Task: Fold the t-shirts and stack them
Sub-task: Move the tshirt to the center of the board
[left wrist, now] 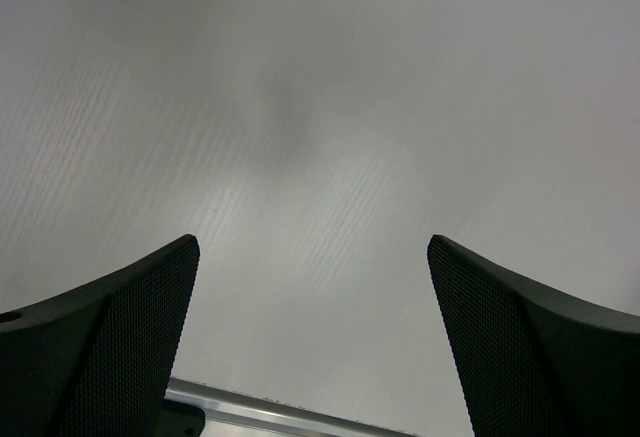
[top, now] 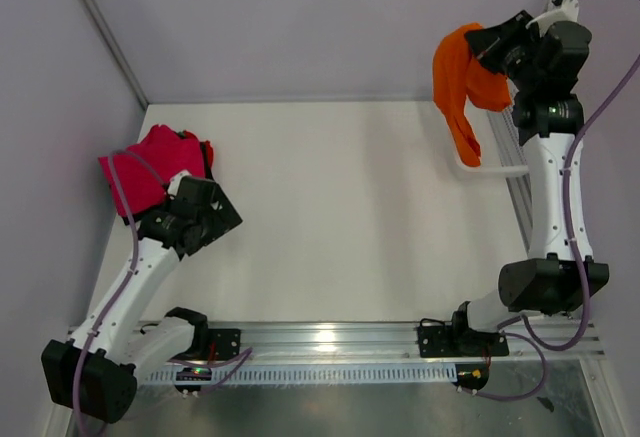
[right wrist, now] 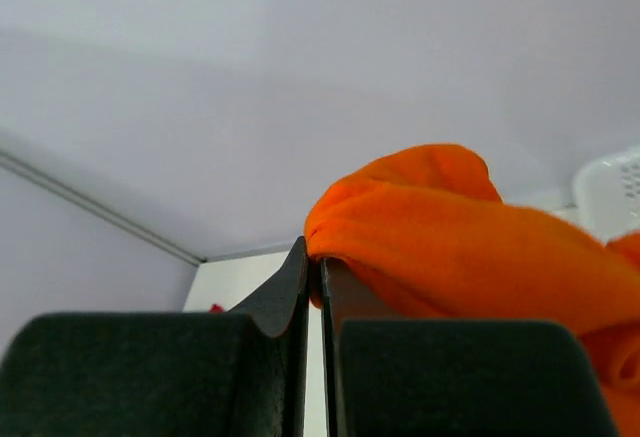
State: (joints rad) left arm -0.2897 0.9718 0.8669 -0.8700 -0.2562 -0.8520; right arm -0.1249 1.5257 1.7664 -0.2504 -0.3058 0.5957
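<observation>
Two grippers, read from the jaws outward.

(a) The right gripper [right wrist: 312,259] has its jaws pressed together on a fold of the orange t-shirt [right wrist: 455,232]. In my right wrist view the cloth bulges out just beyond the fingertips and spills to the right. From above, the right arm [top: 548,187] rises from its base at the near right of the table [top: 340,217] and reaches up to the far right corner, wrist held high. The orange shirt hangs from the jaws as one crumpled, unfolded bunch with a long tail drooping down. The tail ends at the rim of the white basket [top: 492,165]; I cannot tell whether they touch. A patch of the basket's mesh shows at the right edge of the wrist view.

(b) The left gripper [left wrist: 312,249] has its jaws spread wide with nothing between them. My left wrist view shows only a pale ribbed surface and a strip of aluminium rail [left wrist: 280,412] beyond the fingers. The left arm [top: 135,277] is folded low along the left edge of the table, its wrist by the near side of the magenta t-shirt [top: 150,172]. That shirt lies folded in a stack at the table's left edge; I cannot tell whether the wrist touches it. The two shirts lie well apart, on opposite sides of the table.
</observation>
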